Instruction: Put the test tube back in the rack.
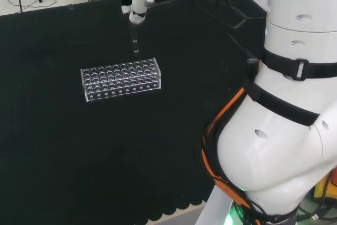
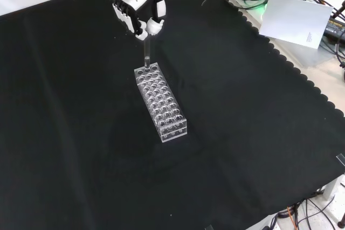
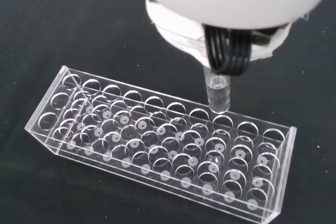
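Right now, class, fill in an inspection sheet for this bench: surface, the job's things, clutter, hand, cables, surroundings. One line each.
Surface: black cloth covers the bench, scalloped along its edge.
Job's things: clear rack lies on the cloth, its holes look empty; test tube hangs upright over the rack's end nearest the hand, not yet seated.
Clutter: nothing seen on the cloth besides the rack.
Hand: the hand pinches the tube's top.
Cables: black cables run down the hand in the wrist view; an orange cable follows the arm's link in the head view.
Surroundings: a white sheet and coiled wires lie past the cloth's far edge in the front view.
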Controlling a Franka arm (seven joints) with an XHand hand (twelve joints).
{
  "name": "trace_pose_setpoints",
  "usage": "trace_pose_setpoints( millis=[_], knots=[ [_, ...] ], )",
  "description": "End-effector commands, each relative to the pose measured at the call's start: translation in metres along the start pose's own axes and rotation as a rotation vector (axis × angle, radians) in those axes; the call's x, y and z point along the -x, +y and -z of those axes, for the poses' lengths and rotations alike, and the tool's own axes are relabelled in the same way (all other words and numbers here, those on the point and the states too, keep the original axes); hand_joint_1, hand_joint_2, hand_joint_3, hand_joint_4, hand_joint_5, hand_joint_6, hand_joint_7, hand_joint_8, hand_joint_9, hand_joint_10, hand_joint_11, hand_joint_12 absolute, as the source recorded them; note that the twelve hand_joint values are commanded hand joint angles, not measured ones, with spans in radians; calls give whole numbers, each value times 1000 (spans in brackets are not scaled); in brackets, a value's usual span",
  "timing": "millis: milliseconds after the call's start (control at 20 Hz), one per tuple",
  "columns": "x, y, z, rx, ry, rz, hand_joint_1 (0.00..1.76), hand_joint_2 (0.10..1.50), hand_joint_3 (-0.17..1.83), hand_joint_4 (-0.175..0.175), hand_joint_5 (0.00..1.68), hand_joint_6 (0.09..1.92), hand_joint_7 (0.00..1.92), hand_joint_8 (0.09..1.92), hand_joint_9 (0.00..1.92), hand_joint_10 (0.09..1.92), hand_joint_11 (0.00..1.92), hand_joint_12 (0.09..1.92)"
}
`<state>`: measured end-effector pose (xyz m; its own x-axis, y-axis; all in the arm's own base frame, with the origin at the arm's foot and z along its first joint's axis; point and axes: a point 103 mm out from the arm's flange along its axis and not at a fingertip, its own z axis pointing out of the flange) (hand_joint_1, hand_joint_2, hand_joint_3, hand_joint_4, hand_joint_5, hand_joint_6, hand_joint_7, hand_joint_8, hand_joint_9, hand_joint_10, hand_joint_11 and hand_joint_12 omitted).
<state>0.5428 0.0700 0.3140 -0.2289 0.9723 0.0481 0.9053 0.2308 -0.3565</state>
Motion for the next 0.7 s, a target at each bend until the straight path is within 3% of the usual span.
trace_pose_setpoints(
  millis=[50,350,400,500,700],
  knots=[
    [8,-6,-8,-3,63,-21,1451,454,866,-175,1436,420,1505,519,1511,229,1359,1034],
    [12,-2,-11,-22,80,-21,1451,452,869,-175,1436,420,1505,525,1513,224,1359,1035],
    [32,-15,-11,-5,106,-10,1451,452,870,-175,1436,420,1504,526,1513,223,1359,1035],
    [43,-21,-12,-3,110,-8,1451,452,870,-175,1436,420,1504,527,1514,222,1358,1035],
    [29,-10,-14,-38,82,-11,1451,452,870,-175,1436,420,1503,527,1515,221,1358,1036]
  ],
)
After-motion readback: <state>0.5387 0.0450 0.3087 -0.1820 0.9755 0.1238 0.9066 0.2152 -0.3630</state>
